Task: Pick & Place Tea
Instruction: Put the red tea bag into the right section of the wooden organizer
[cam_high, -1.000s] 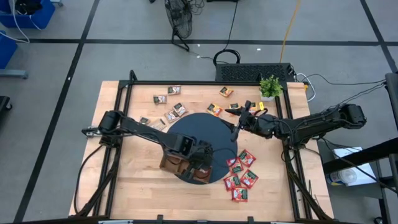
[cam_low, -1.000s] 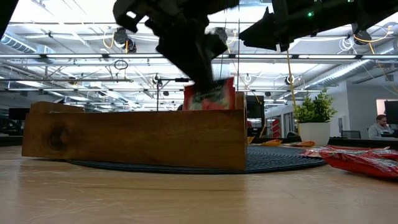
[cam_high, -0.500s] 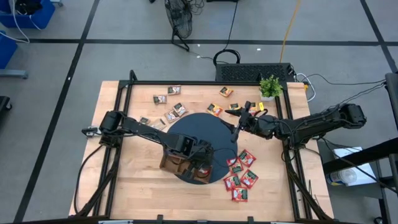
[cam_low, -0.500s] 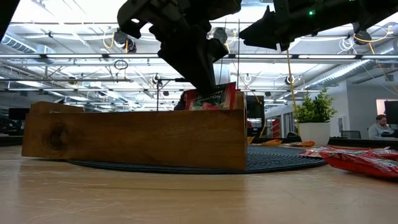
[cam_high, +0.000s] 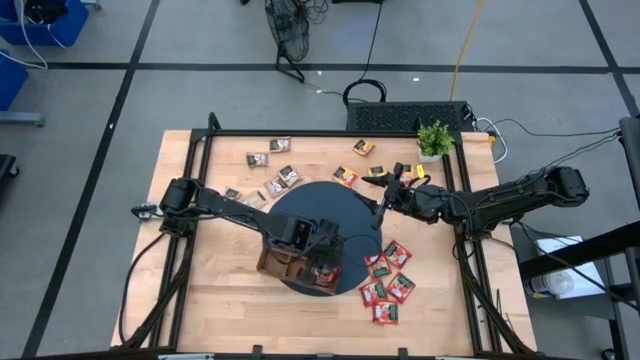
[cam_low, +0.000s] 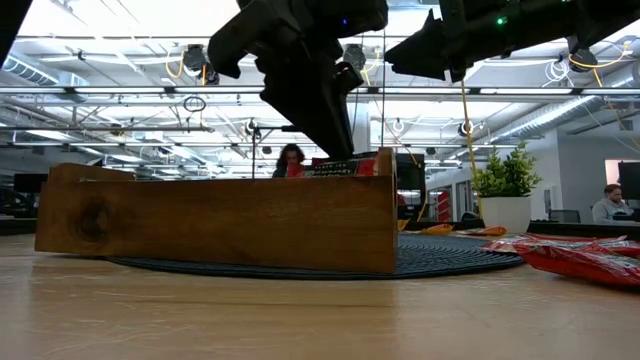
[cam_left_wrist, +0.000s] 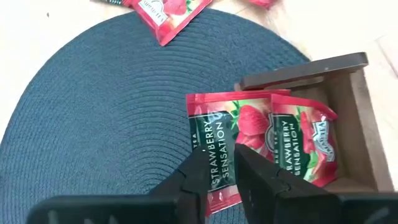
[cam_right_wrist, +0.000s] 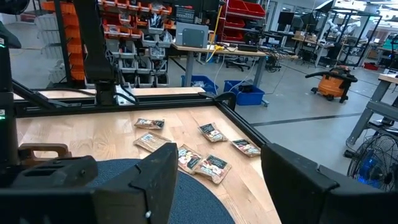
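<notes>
My left gripper (cam_high: 322, 262) is low over the right end of the wooden tray (cam_high: 280, 262), which lies on the dark round mat (cam_high: 320, 210). It is letting go of a red tea sachet (cam_left_wrist: 214, 149) that leans into the tray's end compartment beside a second red sachet (cam_left_wrist: 298, 146). In the low view only the sachet's top edge (cam_low: 335, 167) shows above the tray wall (cam_low: 220, 225). My right gripper (cam_high: 385, 195) hovers open above the mat's far right edge, touching nothing. Loose red sachets (cam_high: 388, 275) lie right of the mat. My left gripper is opening its two fingers around the red sachet at its upper edge (cam_left_wrist: 217, 180), coming from above and pointing down. The sachet rests below the fingers, tilted, with its lower part inside the tray's end compartment against the other red sachet.
Dark brown sachets (cam_high: 270, 172) lie on the table's far left part, orange ones (cam_high: 355, 165) behind the mat. A small potted plant (cam_high: 434, 140) stands at the far right corner. A black frame (cam_high: 190, 200) borders the table. A person (cam_low: 290, 160) is in the room beyond.
My left gripper has moved down toward the tray, and is now letting go of the red sachet. The sachet stood well above the tray wall a second ago; it has sunk into the end compartment until only its top edge shows. The right arm has kept still.
</notes>
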